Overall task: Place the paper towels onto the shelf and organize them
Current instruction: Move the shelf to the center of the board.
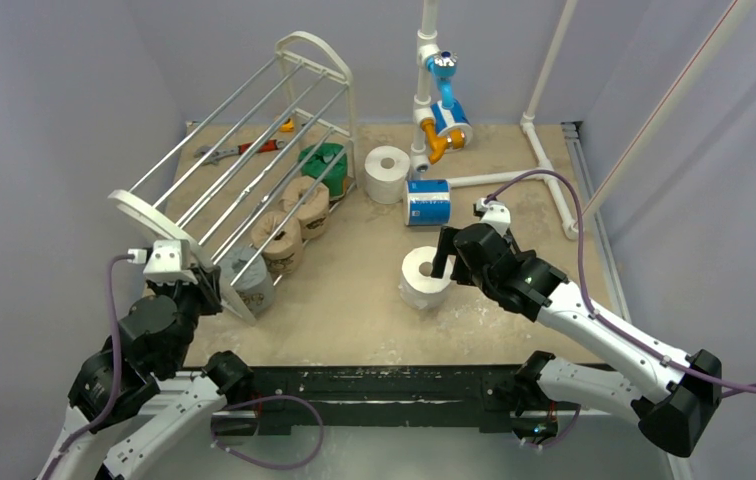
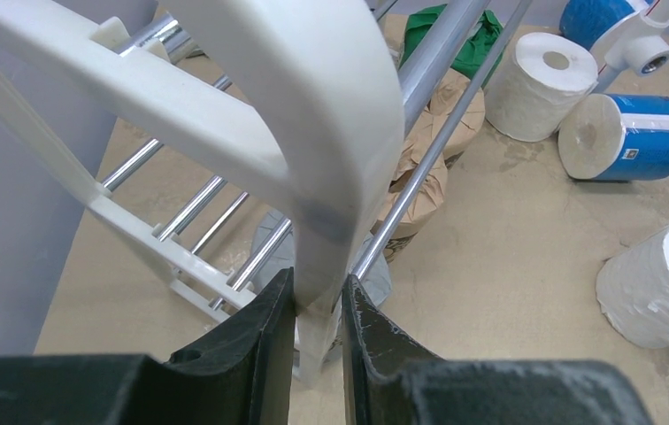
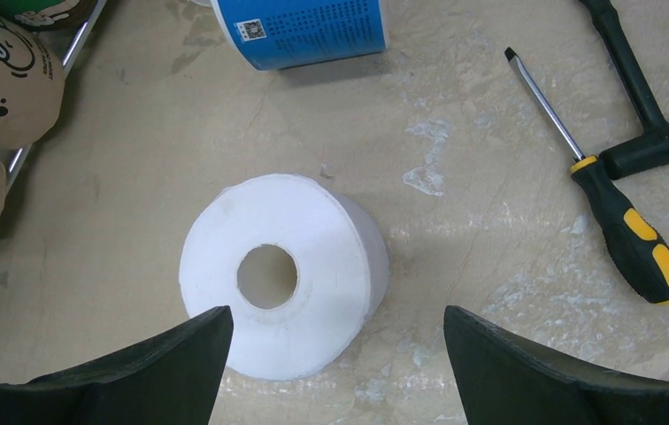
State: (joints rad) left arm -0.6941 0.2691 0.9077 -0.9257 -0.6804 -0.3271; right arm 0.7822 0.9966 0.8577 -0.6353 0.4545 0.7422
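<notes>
The shelf (image 1: 254,150) leans tilted at the left, and my left gripper (image 1: 206,290) is shut on its white arched end frame (image 2: 331,133). In the left wrist view both fingers (image 2: 265,345) press that frame. Under its rods lie a grey roll (image 1: 252,285), two tan printed rolls (image 1: 279,240) and a green one (image 1: 322,165). A white roll (image 1: 387,172) and a blue-white roll (image 1: 428,202) sit further back. My right gripper (image 1: 444,262) hangs open over an upright white roll (image 3: 331,239), its jaws wide on either side and not touching it.
A white pipe frame with blue and orange fittings (image 1: 441,110) stands at the back. A yellow-black screwdriver (image 3: 614,204) and a black T-handle tool (image 3: 649,106) lie right of the white roll. Hand tools (image 1: 244,150) lie behind the shelf. Grey walls close in both sides.
</notes>
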